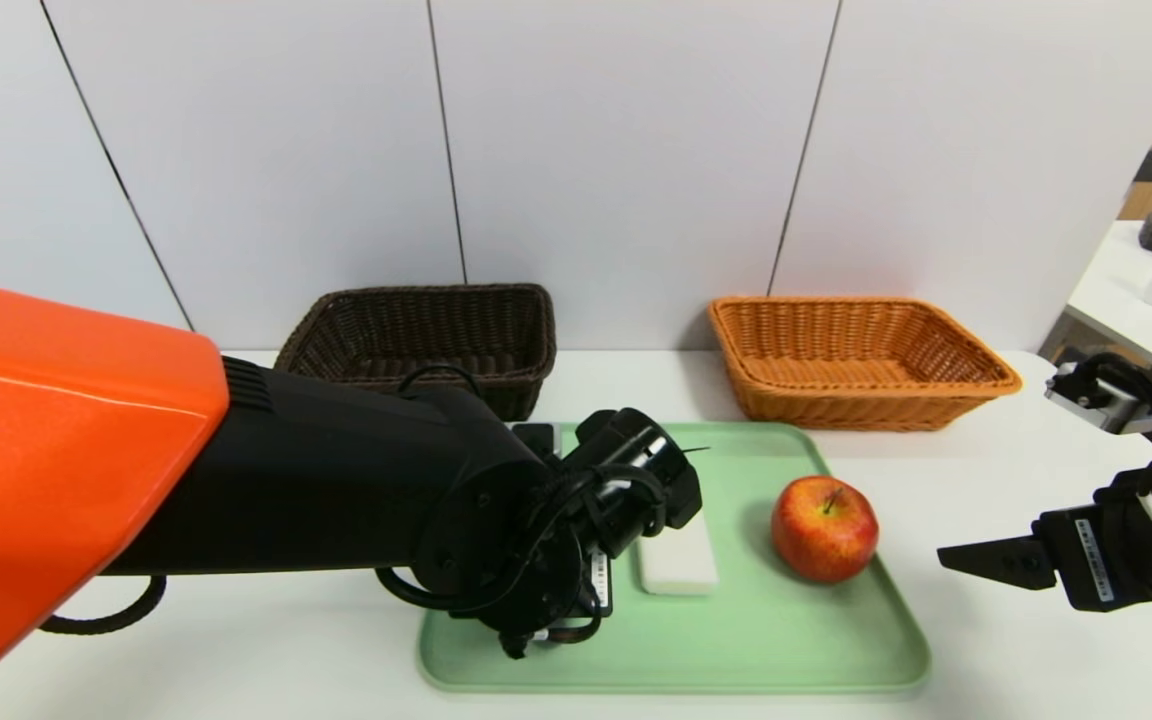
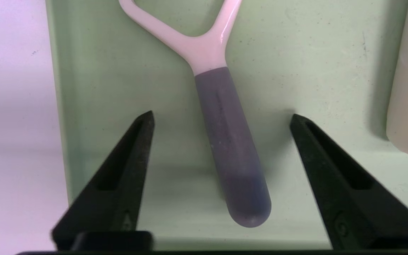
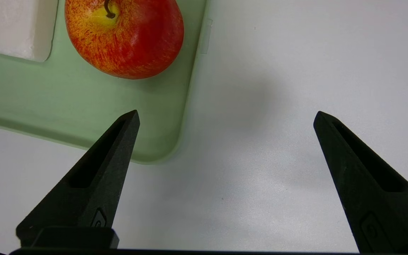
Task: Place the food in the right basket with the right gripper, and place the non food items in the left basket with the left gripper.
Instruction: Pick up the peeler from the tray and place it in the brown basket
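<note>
The left hand (image 2: 221,118) hangs low over the left part of the green tray (image 1: 806,640), fingers spread wide with the peeler (image 2: 230,152) lying flat between them, its grey handle untouched and open tray floor on either side. The tray's left rim sits just beyond one finger. A white block (image 1: 677,563) lies near the tray's middle, and the red apple (image 1: 824,527) stands right of it, close to the right rim. The right hand (image 3: 225,117), also released and wide, hovers over bare bench (image 1: 996,650) at the frame's right, beside the tray's near right corner. At the back stand the dark brown basket (image 1: 426,335), centre-left, and the orange basket (image 1: 856,360), centre-right, well apart.
</note>
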You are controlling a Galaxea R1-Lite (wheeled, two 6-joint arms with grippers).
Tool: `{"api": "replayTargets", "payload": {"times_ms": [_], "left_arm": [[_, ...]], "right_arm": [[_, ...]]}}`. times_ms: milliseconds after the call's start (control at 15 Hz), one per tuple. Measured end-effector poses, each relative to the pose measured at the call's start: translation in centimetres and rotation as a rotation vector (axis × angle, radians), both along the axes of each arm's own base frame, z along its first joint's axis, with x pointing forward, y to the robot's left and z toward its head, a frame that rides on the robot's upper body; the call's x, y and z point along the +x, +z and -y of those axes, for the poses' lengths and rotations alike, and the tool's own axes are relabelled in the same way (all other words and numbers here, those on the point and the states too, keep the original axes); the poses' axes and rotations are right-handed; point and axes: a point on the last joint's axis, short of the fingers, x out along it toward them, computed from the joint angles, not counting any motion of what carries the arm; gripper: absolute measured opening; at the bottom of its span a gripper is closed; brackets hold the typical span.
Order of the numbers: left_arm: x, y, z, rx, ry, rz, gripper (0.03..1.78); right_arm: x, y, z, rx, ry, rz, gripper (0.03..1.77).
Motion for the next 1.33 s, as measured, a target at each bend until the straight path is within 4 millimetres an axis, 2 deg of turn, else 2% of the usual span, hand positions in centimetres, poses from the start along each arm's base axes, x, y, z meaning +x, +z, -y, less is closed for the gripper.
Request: {"api": "replayTargets", "payload": {"times_ms": [267,333,400,867,1133,1333], "left_arm": [[0.0,0.1,0.0,-0.002,0.001,0.001,0.8],[0.0,0.1,0.0,-0.003,0.001,0.002,0.63],[0.0,0.2,0.0,-0.004,0.0,0.004,0.27],[-0.7,2.0,-1.1,-0.012,-0.009,0.016,0.28],[-0.7,4.5,-2.7,-0.031,-0.026,0.061,0.28],[0.3,7.1,-5.2,-0.028,-0.048,0.125,0.28]], "right_arm": [[0.0,0.0,0.0,0.0,0.0,0.002,1.7],[0.0,0.0,0.0,0.0,0.0,0.002,1.7],[0.0,0.0,0.0,0.0,0.0,0.002,1.7],[-0.3,0.6,0.0,0.018,0.002,0.031,1.7],[-1.1,2.0,-0.1,0.083,0.029,0.088,1.7],[-1.4,2.4,-0.1,0.088,0.038,0.108,1.7]]}}
